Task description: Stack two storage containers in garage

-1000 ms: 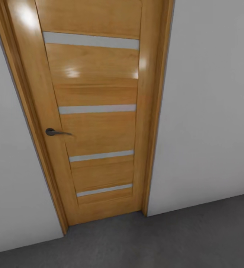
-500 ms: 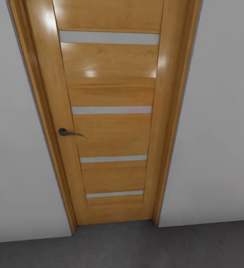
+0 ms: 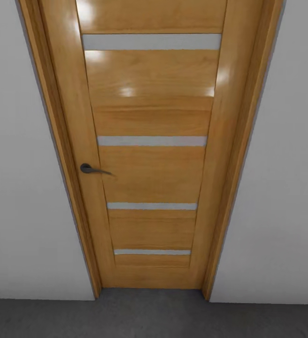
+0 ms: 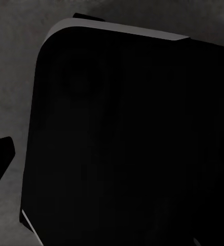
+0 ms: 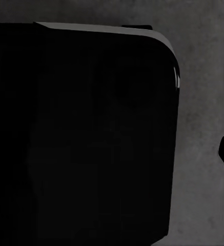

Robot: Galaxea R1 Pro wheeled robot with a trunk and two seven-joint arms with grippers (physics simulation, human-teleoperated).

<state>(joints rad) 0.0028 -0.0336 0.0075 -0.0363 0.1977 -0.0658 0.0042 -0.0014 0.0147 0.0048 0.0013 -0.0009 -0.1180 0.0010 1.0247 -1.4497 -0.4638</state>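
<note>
The floor (image 3: 154,319), dark grey, meets a closed wooden door (image 3: 149,155); claw states unclear.

Dark grey speckled floor (image 3: 154,319) below door (image 3: 149,155)

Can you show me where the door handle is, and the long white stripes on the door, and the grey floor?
Dark metal lever door handle (image 3: 89,169): head view, on its round base.
Top frosted white stripe in the wooden door (image 3: 151,42): head view, stripe's middle.
Dark grey speckled floor (image 3: 154,319): head view, bare patch before the door.

A shut wooden door (image 3: 151,155) with a dark handle (image 3: 87,168) stands between white walls (image 3: 276,197) above grey floor (image 3: 154,319).
</note>
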